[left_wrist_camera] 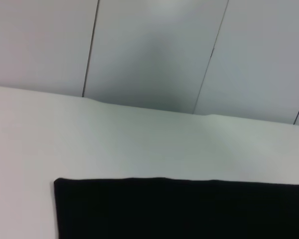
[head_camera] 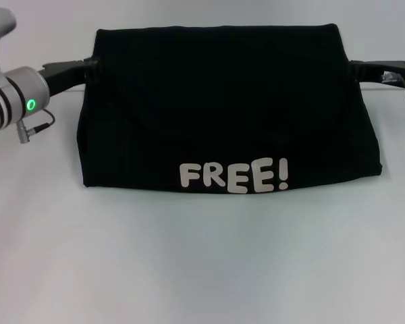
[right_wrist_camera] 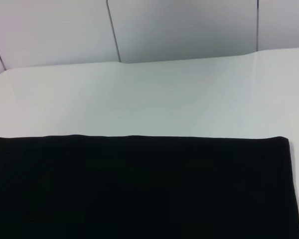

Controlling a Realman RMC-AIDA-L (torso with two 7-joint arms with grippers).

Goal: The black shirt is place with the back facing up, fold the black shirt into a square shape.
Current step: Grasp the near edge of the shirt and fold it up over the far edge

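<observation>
The black shirt [head_camera: 223, 115] sits in the middle of the white table [head_camera: 202, 263], folded into a wide block whose far edge is raised and narrower than its near edge. White lettering reading "FREE!" [head_camera: 233, 176] runs along the near edge, facing the robot.

The 2 arms reach in from either side near the far edge. The left gripper [head_camera: 93, 67] meets the shirt's left side near the far corner, and the right gripper [head_camera: 354, 68] meets its right side near the far corner (both dark against dark cloth). Whether either one is clamped on the fabric or merely beside it, I cannot tell.

Each wrist view shows a straight edge of black cloth over the white tabletop, with pale wall panels [left_wrist_camera: 154, 50] beyond the table.
</observation>
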